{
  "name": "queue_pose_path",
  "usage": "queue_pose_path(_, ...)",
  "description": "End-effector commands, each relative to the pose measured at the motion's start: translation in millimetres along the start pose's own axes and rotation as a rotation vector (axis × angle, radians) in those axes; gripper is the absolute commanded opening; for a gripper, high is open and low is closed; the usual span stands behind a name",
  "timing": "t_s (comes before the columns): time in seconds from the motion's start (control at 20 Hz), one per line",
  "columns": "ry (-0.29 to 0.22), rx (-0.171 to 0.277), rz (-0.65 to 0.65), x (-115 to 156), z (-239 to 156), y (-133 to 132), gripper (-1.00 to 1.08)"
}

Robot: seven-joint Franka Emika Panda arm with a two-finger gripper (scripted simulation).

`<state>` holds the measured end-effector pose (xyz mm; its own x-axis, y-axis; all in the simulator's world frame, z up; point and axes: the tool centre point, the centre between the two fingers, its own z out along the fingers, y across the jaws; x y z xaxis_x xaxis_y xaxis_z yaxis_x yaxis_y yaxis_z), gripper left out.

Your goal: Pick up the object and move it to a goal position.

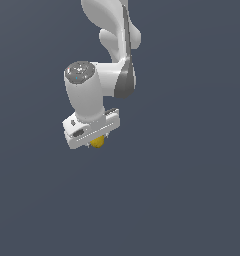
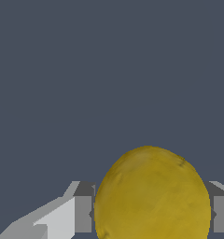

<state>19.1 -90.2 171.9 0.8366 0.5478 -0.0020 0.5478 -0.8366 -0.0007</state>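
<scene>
The object [image 1: 97, 143] is a small yellow-orange ball, slightly oval, peeking out under the white hand in the exterior view. My gripper [image 1: 96, 138] points downward and is shut on it. In the wrist view the object [image 2: 152, 193] fills the space between the two grey fingers [image 2: 83, 213], which press on both of its sides. Whether it rests on the ground or hangs above it cannot be told.
A uniform dark blue-grey ground [image 1: 182, 190] surrounds the arm. The arm's white links [image 1: 114, 35] rise above the hand toward the top of the exterior view.
</scene>
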Motion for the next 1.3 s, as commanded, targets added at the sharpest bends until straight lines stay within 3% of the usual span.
queue_pose_path(0.0,0.002,0.0,0.0,-19,-25,8,-1.0)
queue_pose_path(0.7,0.003,0.001,0.0,-112,-146,49,-1.0)
queue_pose_path(1.25,0.002,0.0,0.0,-137,-180,63,-1.0)
